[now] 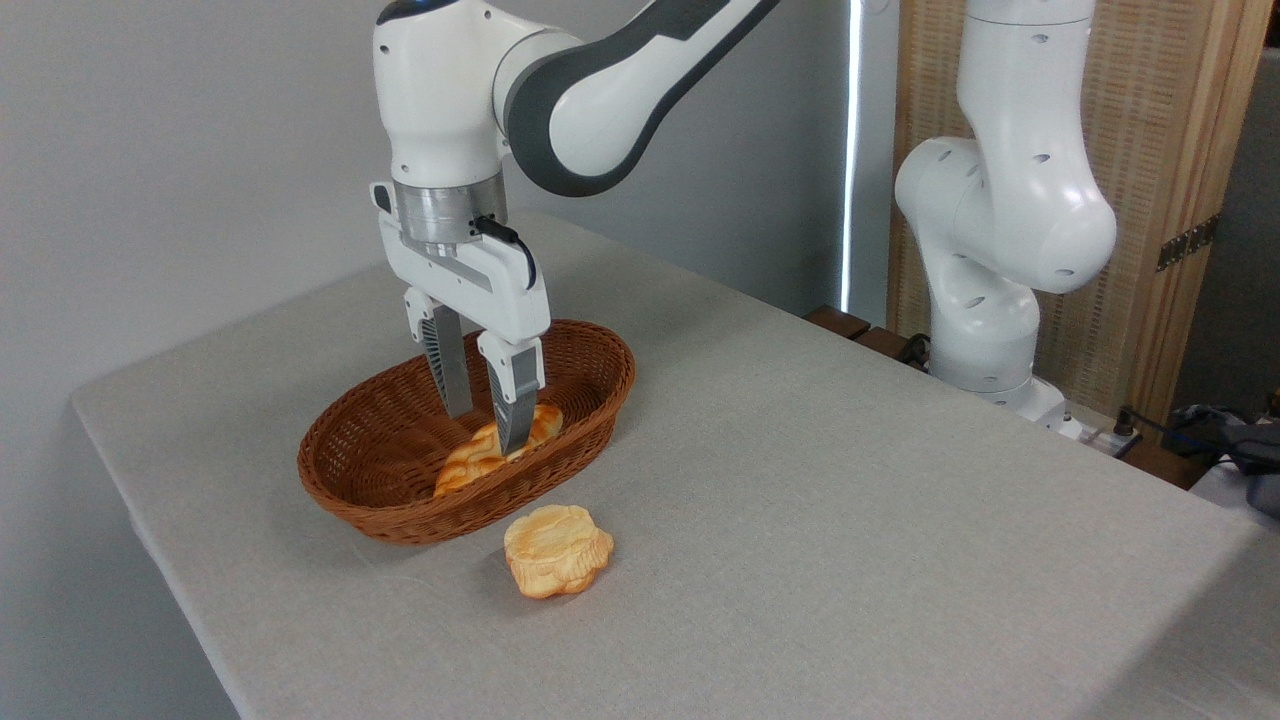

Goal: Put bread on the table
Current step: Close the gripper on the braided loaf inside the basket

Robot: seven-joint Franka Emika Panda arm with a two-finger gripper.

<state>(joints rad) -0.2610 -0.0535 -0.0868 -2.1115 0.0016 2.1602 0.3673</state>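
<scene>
Down inside the basket [380,480], the gripper [486,432] hangs with its fingers pointing straight down and parted by a moderate gap, one on each side of the bread [480,457]. Nothing is held yet: the near finger crosses in front of the loaf and the far one stands behind it, but whether either pad touches the crust I cannot tell. The bread lies on the basket floor toward the near wall, its long axis running from lower left to upper right, so the fingers straddle it across its narrow width, which looks like the right way to take it. To do this step well, I would let the tips sink until they are past the widest part of the loaf, stopping short of the wicker floor, then close gently at about mid-length so the pointed ends balance. The glossy plaited top may slip, so a low, centred pinch seems safer than a high one. The lift should go straight up until the loaf clears the rim before any sideways travel. Just outside the basket, on the table [850,500], sits a bun [557,549]; the set-down spot should be kept apart from it.
</scene>
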